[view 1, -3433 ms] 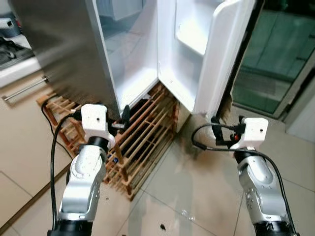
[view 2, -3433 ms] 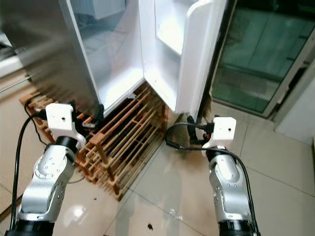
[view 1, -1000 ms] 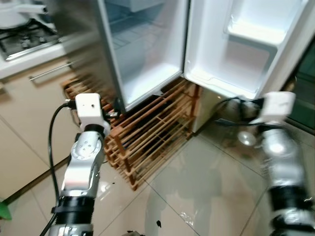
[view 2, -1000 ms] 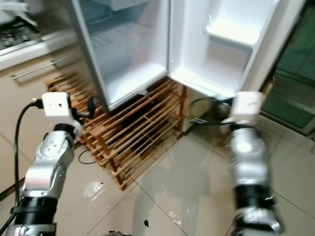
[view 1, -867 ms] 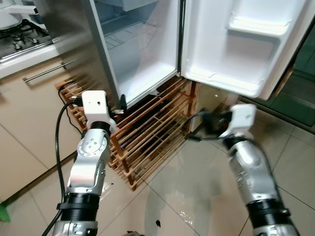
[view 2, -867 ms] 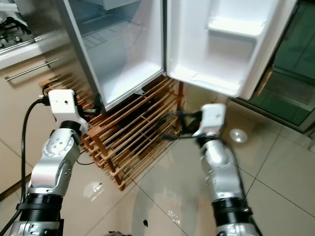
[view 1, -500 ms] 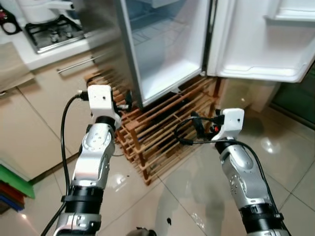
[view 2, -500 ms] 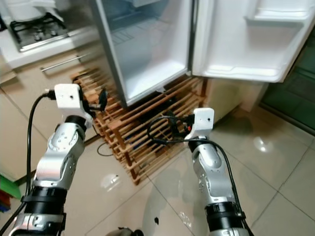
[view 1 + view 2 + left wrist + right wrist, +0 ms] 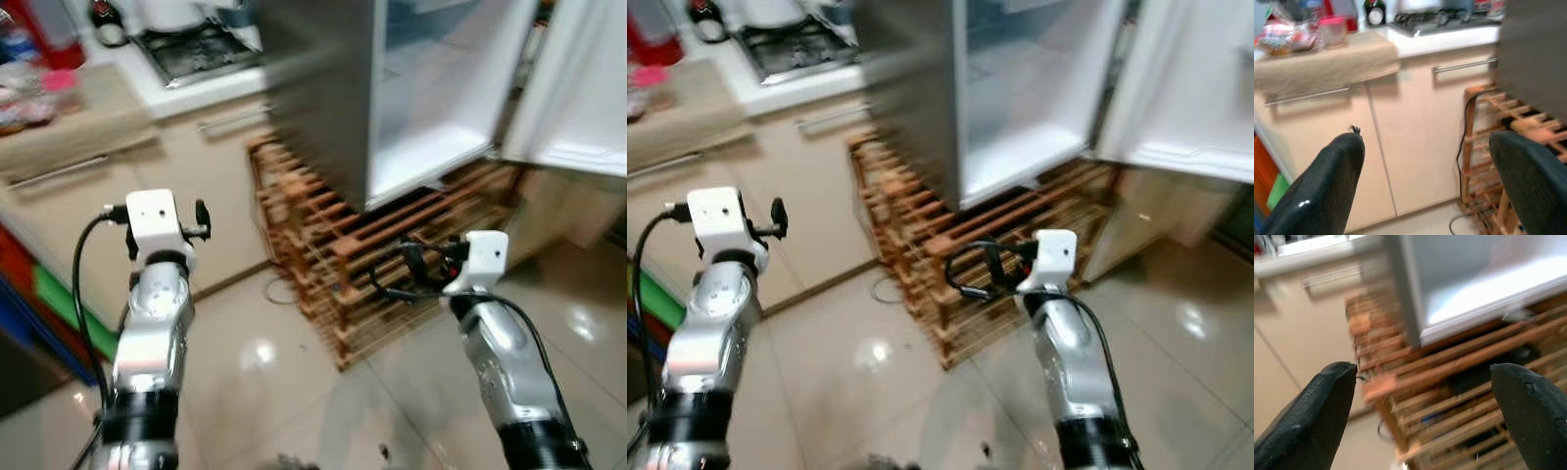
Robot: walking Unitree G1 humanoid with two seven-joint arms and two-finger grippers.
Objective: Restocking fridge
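The open fridge [image 9: 431,98] stands at the upper right, its white door [image 9: 578,88] swung out to the far right and its lower compartment bare. It rests on a wooden slatted rack [image 9: 392,255]. My left gripper [image 9: 1425,166] is open and holds nothing. It is raised in front of the beige counter cabinets [image 9: 1415,127]. My right gripper [image 9: 1425,396] is also open with nothing in it, and points at the rack and the fridge's bottom edge. A bag of food [image 9: 1283,39], a red-lidded tub [image 9: 1332,29] and a dark bottle [image 9: 1374,12] sit on the counter.
A gas stove [image 9: 201,44] sits on the white counter left of the fridge. A beige cloth [image 9: 1327,63] hangs over the counter edge. A black cable [image 9: 1466,127] runs down beside the rack. Glossy tiled floor [image 9: 274,392] lies ahead. Green and red things [image 9: 49,294] stand low on the left.
The whole view has swung left: the fridge now sits at the right, and the counter, stove and food items have come into view. Both grippers stay open with nothing in them.
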